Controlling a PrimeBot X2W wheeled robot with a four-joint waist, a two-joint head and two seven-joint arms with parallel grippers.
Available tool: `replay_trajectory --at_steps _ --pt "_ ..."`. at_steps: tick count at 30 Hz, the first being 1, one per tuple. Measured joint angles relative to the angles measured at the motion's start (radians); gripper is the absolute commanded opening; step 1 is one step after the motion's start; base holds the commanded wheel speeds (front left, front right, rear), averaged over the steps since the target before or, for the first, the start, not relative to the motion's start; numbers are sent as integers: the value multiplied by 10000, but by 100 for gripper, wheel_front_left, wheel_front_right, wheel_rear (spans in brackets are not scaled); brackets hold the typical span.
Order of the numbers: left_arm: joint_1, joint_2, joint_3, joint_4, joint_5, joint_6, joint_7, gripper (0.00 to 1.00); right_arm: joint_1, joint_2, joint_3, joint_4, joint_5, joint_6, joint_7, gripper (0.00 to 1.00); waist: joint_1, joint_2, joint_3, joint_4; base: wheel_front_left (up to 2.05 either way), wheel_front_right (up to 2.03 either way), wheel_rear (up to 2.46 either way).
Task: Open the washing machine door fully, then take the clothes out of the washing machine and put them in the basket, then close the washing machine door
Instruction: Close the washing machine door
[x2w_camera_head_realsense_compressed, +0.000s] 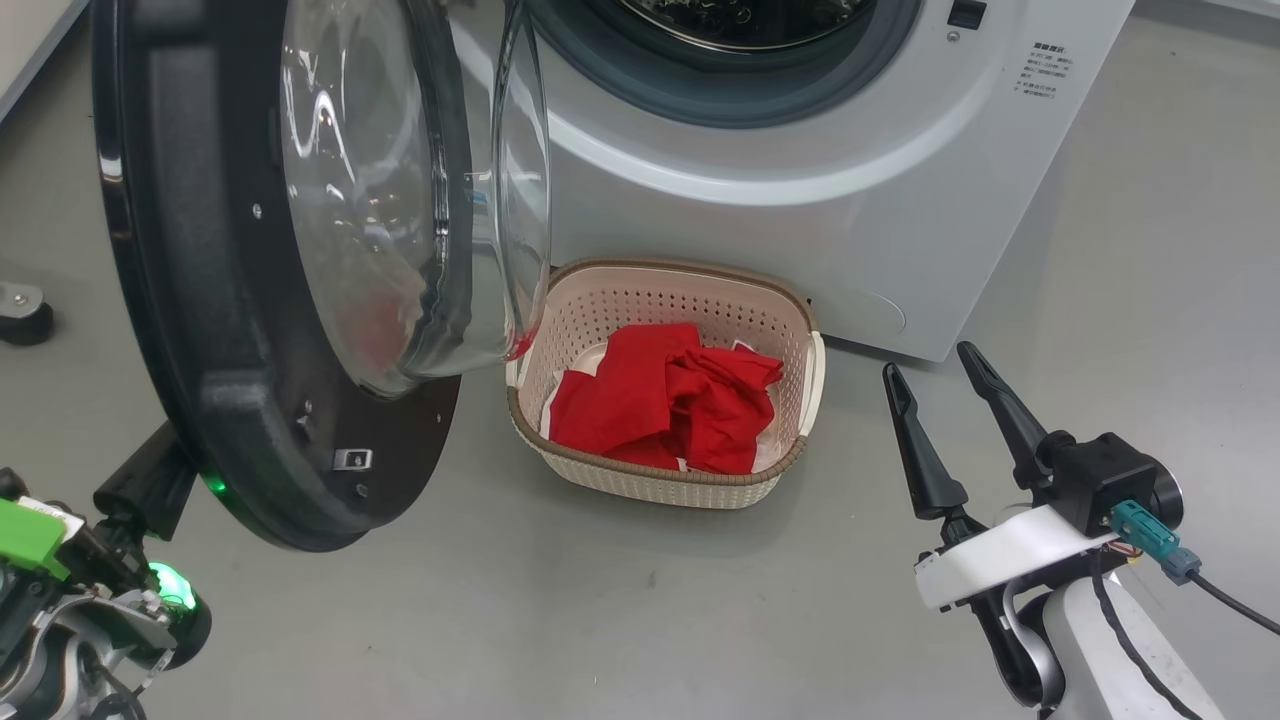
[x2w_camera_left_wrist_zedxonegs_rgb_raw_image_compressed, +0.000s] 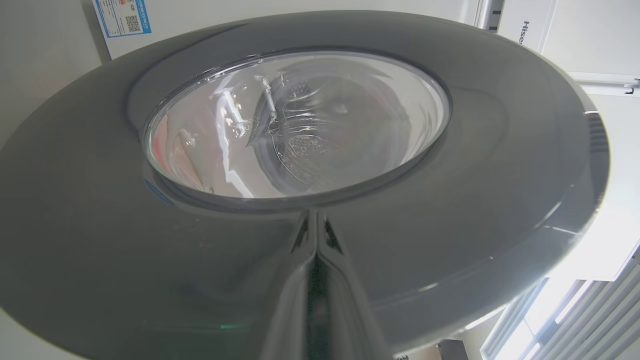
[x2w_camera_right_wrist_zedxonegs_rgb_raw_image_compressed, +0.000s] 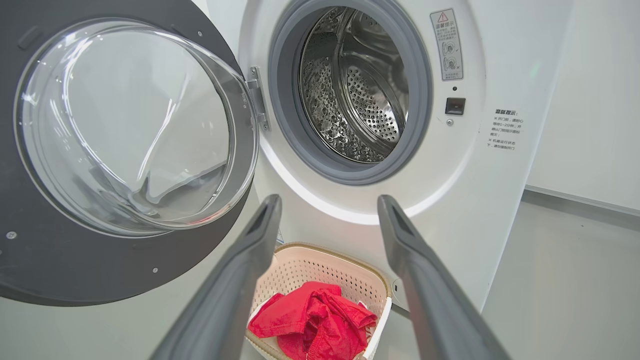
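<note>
Washing machine door (x2w_camera_head_realsense_compressed: 190, 300) stood swung open to the left of the port, with its glass bowl hanging above the near-left corner of the basket (x2w_camera_head_realsense_compressed: 660, 268). The clothes (x2w_camera_head_realsense_compressed: 665, 400) lay in a red heap inside the basket, which sat on the floor against the front of the washing machine (x2w_camera_head_realsense_compressed: 800, 230). The drum (x2w_camera_right_wrist_zedxonegs_rgb_raw_image_compressed: 360, 85) looked empty as far as it could be seen.

Left gripper (x2w_camera_left_wrist_zedxonegs_rgb_raw_image_compressed: 316, 265): fingers together, holding nothing, tips at the glossy outer ring of the door. Actual contact could not be confirmed. Right gripper (x2w_camera_head_realsense_compressed: 927, 357): fingers apart and empty, on the right of the basket and well clear of the door.

Judged stage: unloading done, door closing left.

Risks:
- Closed fingertips on a slick curved ring could skid off during a push, leaving the door ajar.
- A push too soft might not seat the latch.
- The bowl passes low near the basket rim. Clearance could not be judged, and a clip would shove the basket.
</note>
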Motion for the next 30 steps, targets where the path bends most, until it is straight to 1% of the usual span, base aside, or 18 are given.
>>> replay_trajectory --at_steps 2,8,13,22,30 --pt "9 42 -81 -121 -184 38 209 0 0 -4 -2 0 0 0 0 100 0 0 21 -3 0 0 0" --pt "58 63 -313 -412 -192 132 619 0 -4 -8 6 0 -2 0 0 100 0 0 77 -52 0 0 0" --pt "312 63 -418 -796 -280 182 859 0 -25 8 150 0 -36 0 0 100 0 0 135 -242 0 0 0" --pt "466 -123 -986 -1174 -278 305 1124 0 -128 10 196 0 -35 0 0 100 0 0 326 -802 0 0 0" --pt "471 -311 -1509 -1273 -268 324 1166 0 -315 35 186 -4 -33 0 0 100 0 0 550 -1499 0 0 0"
